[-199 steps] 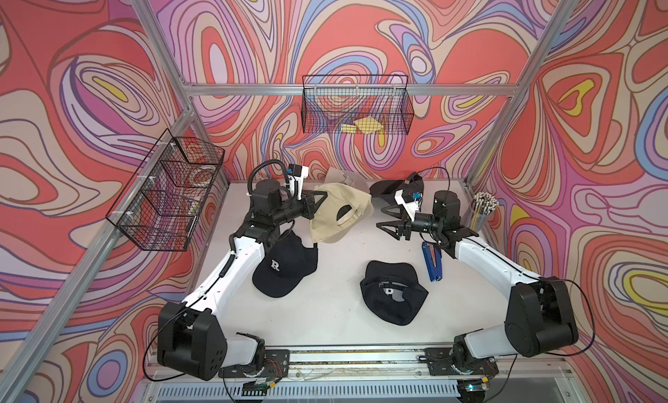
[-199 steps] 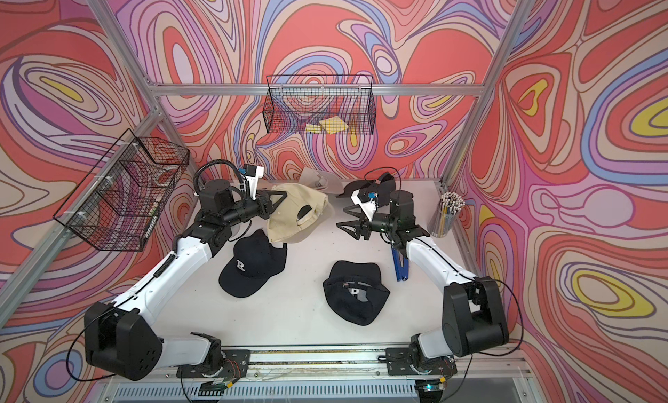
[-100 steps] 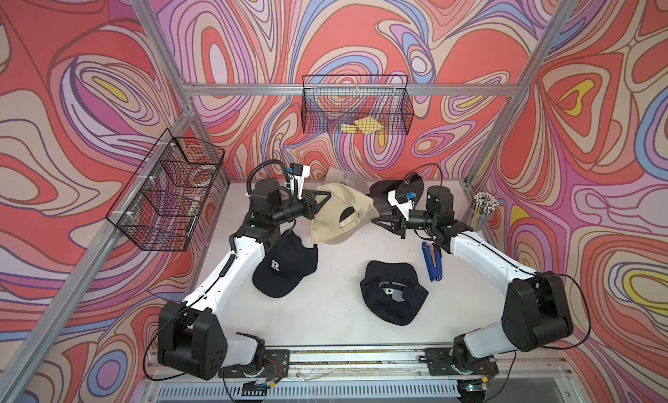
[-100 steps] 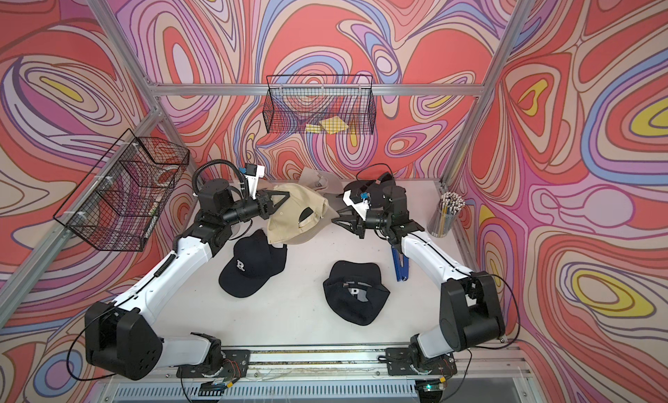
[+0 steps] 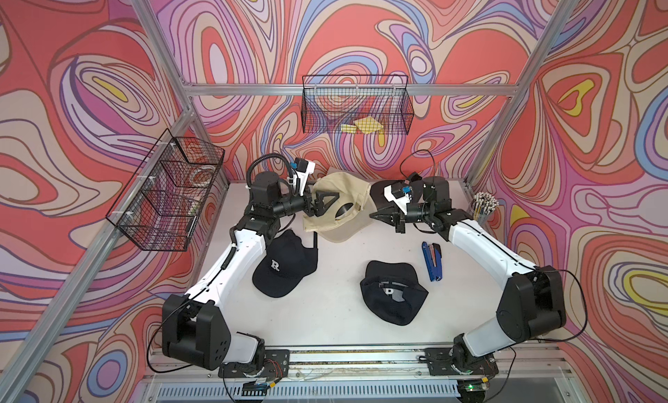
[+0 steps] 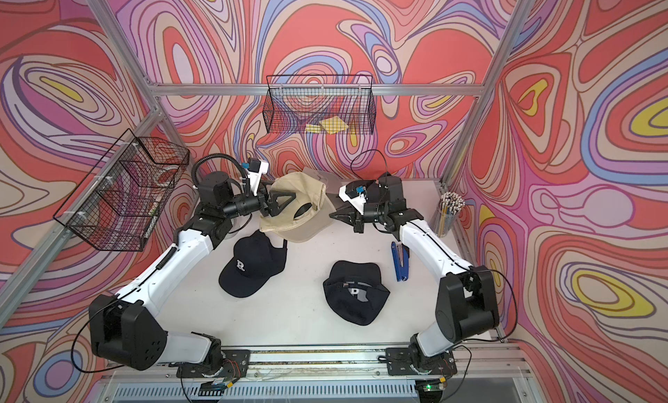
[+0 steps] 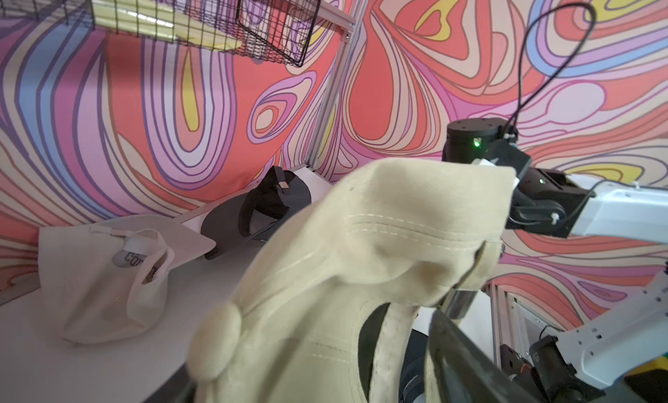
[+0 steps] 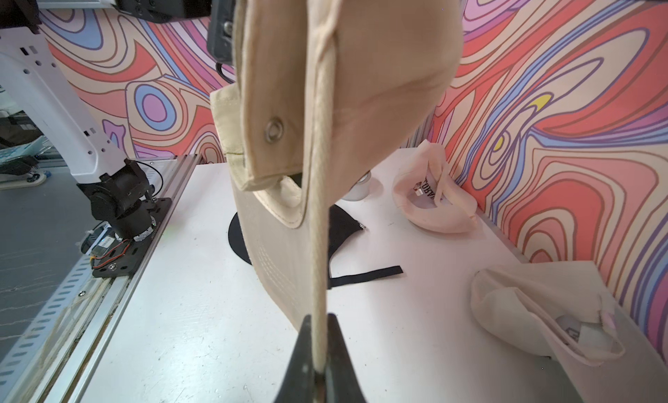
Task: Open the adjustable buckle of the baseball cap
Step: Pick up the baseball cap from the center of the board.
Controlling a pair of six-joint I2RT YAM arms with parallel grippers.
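The beige baseball cap hangs above the back of the table between both arms. My left gripper is open, its fingers spread either side of the cap's crown. My right gripper is shut on the cap's brim, seen edge-on. Beside the brim, a flap carries a small metal eyelet. A shiny metal piece shows under the cap's back edge; whether it is the buckle I cannot tell.
Two navy caps and a blue stapler lie on the white table. A black cap and pale caps sit at the back wall. A pencil cup stands far right. Wire baskets hang on the walls.
My right gripper moved left to the beige cap and shut on its brim. My left gripper, shut on the cap before, has opened.
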